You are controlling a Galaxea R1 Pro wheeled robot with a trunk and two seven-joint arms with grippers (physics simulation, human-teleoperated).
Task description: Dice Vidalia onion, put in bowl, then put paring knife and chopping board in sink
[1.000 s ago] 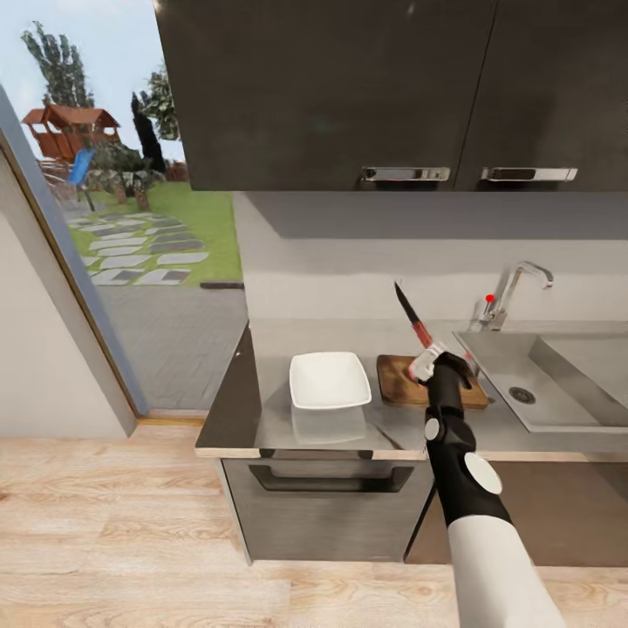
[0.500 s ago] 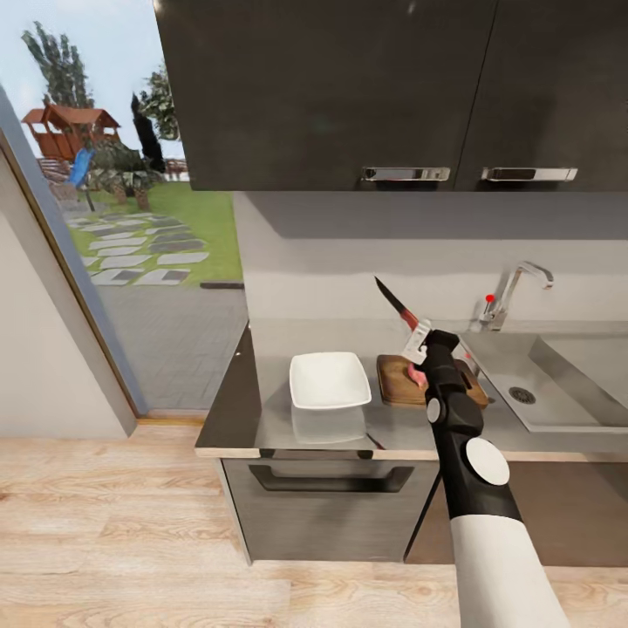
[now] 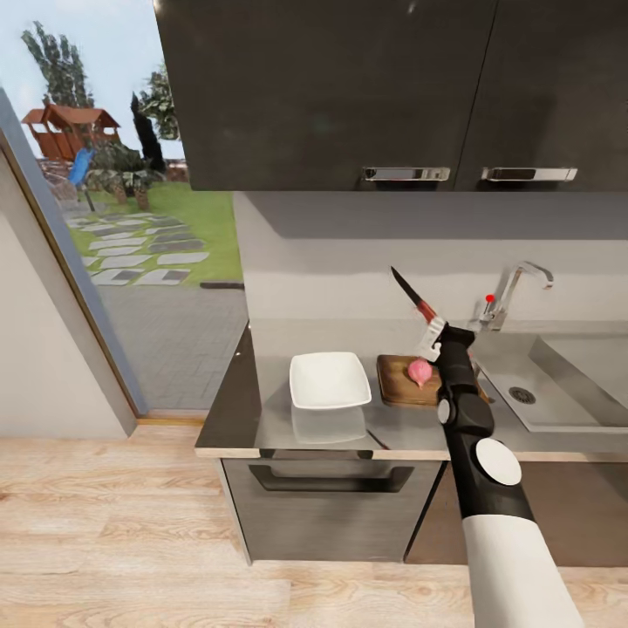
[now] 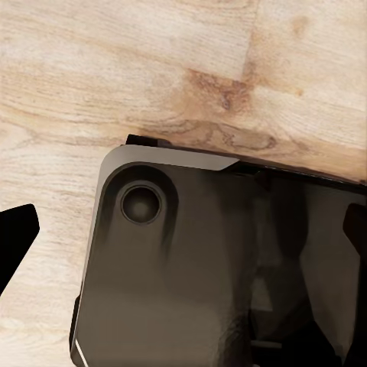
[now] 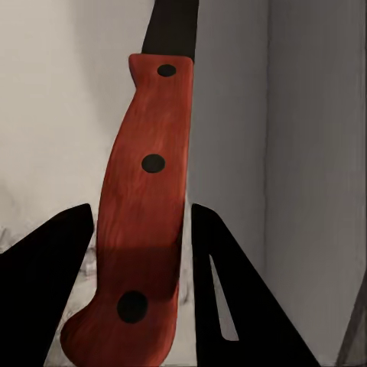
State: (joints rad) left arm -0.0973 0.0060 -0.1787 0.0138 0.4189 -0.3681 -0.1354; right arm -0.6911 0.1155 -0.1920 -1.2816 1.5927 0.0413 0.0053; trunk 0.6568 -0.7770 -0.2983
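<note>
A pinkish Vidalia onion (image 3: 419,372) rests on the dark brown chopping board (image 3: 397,382), on the grey countertop (image 3: 262,410) between the white square bowl (image 3: 329,379) and the sink (image 3: 558,410). My right gripper (image 3: 433,337) hovers just above the board's far right part, shut on the red handle of the paring knife (image 3: 417,301). The dark blade points up and to the left, above the onion. In the right wrist view the red handle (image 5: 141,214) sits between the black fingers (image 5: 46,290). My left gripper (image 4: 191,218) is open, hanging over the robot's dark base and the wooden floor.
The chrome tap (image 3: 516,292) with a red knob stands behind the sink. Dark wall cabinets (image 3: 349,87) hang overhead. An oven front (image 3: 327,501) lies under the counter. A glass door (image 3: 113,244) to the garden is at the left.
My right arm has shifted to the right with the knife, and the onion on the board has come into sight. The blade dipped left, then rose again.
</note>
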